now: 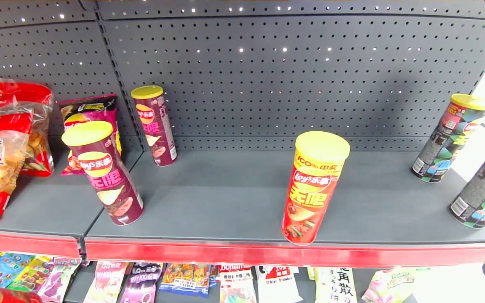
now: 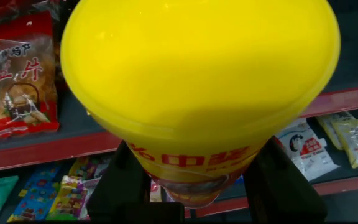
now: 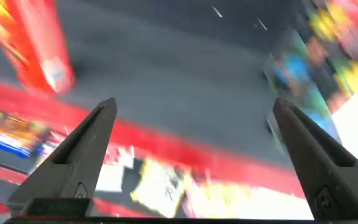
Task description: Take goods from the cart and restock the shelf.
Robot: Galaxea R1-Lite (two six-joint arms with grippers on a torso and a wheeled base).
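The left end effector [image 2: 194, 186] is clamping a yellow-lidded chip canister [image 2: 197, 68] by its sides, which are likely light, stiff, slick and crushable; the right end effector [image 3: 194, 104] is hanging wide open.

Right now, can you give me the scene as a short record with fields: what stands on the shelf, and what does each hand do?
shelf: grey board, red front edge
red can: standing at the front edge, right of middle
near purple can: standing, left part
back purple can: standing by the back wall
black cans: two, standing at the right end
bags: far left
left hand: shut on held can, one finger on each side
right hand: open, empty, facing the shelf
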